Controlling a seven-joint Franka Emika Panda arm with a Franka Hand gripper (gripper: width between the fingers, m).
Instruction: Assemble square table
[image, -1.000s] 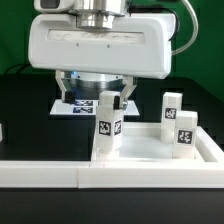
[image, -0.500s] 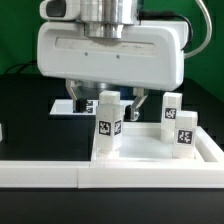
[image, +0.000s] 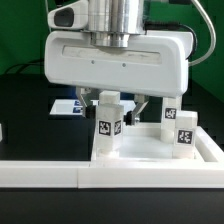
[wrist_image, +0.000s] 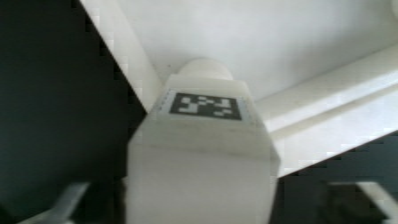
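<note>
The square table's white slab (image: 150, 158) lies flat at the exterior view's right, raised rim up. Three small white tagged legs stand upright on it: one at the near left (image: 108, 126) and two at the right (image: 170, 113) (image: 185, 134). My gripper (image: 113, 103) hangs straight down over the near-left leg with a finger on each side of its top. In the wrist view that leg (wrist_image: 201, 150) fills the middle, and both fingertips (wrist_image: 68, 200) stand apart from its sides with dark gaps. The gripper (wrist_image: 214, 205) is open and holds nothing.
A long white rail (image: 40, 172) runs along the front edge against the slab. The marker board (image: 64, 106) lies on the black table behind the gripper. The large white hand body hides the top of the back-right leg.
The gripper has shifted toward the exterior view's right and come lower, so its fingers now straddle the near-left leg. No leg has moved.
</note>
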